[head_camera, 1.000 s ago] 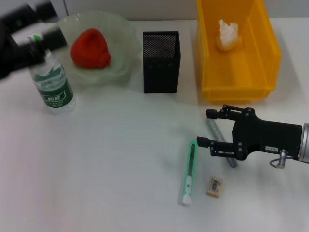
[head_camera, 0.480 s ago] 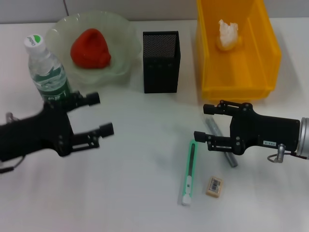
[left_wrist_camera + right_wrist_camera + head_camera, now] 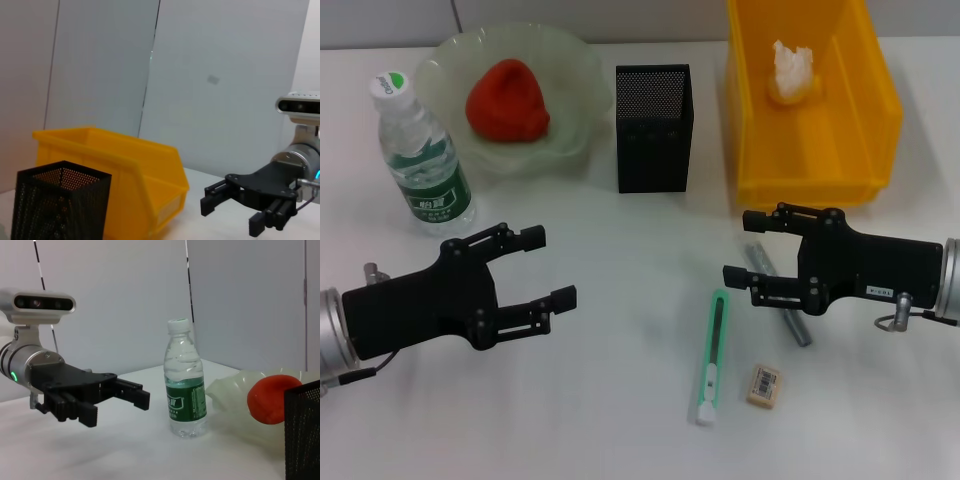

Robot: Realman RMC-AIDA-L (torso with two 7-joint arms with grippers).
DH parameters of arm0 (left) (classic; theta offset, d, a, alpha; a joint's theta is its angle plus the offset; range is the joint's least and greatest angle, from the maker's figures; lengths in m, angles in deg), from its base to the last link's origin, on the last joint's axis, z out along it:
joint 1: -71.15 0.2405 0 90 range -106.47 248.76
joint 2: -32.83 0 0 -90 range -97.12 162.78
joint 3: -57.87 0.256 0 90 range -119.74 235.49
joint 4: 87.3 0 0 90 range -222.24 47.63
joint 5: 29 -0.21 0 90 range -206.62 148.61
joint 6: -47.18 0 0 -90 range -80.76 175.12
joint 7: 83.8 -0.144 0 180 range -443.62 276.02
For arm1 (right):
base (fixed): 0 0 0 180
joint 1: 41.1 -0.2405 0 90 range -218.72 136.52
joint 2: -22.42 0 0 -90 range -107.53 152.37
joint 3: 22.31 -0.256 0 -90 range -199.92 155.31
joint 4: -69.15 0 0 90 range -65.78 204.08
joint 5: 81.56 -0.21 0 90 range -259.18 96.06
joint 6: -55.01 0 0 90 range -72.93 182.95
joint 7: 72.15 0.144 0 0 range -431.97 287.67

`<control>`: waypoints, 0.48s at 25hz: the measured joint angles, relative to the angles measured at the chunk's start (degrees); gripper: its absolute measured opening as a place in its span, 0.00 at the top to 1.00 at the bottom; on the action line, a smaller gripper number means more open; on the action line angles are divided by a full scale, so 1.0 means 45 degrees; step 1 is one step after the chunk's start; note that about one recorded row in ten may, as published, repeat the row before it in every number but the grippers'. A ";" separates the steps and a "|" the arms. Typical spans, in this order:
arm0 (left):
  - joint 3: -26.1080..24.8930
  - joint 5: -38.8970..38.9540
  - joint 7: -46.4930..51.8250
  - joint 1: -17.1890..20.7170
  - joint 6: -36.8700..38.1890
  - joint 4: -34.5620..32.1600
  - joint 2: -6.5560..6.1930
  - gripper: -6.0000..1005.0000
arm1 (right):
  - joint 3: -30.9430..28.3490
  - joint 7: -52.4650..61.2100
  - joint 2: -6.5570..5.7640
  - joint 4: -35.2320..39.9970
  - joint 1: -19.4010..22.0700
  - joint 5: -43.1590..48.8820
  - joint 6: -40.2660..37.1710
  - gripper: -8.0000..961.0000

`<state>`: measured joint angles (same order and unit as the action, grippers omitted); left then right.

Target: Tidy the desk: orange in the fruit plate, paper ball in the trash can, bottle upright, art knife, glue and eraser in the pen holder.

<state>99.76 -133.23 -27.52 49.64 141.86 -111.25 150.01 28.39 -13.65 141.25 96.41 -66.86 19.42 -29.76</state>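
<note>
Your bottle stands upright beside the fruit plate, its green label's writing too small to read. The art knife lies lengthwise toward you on the tabletop. Left end effector and right end effector both hover open, empty.

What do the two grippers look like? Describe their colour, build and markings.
Both are matte black and boxy, with two parallel fingers on linkage bars. The left gripper and right gripper each join a silver cylindrical wrist with a small metal ring. The right carries a small white label; a white camera module sits above each wrist.
</note>
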 joint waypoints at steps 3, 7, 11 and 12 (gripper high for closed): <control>0.0042 -0.0003 -0.0002 0.0000 -0.0001 0.0006 0.0000 0.15 | 0.0001 0.0132 -0.0010 0.0030 -0.0017 0.0000 -0.0004 0.22; 0.0123 -0.0011 -0.0044 0.0002 -0.0030 0.0014 0.0016 0.15 | 0.0002 0.0254 -0.0029 0.0086 -0.0019 0.0000 -0.0006 0.22; 0.0125 -0.0015 -0.0084 0.0006 -0.0029 0.0019 0.0017 0.15 | 0.0004 0.0293 -0.0052 0.0109 -0.0039 0.0004 -0.0008 0.22; 0.0125 -0.0015 -0.0084 0.0006 -0.0029 0.0019 0.0017 0.15 | 0.0007 0.0349 -0.0064 0.0120 -0.0073 0.0012 -0.0008 0.22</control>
<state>100.32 -133.30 -27.90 49.66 141.73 -111.16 150.08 28.43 -12.07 140.96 96.95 -67.19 19.47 -29.80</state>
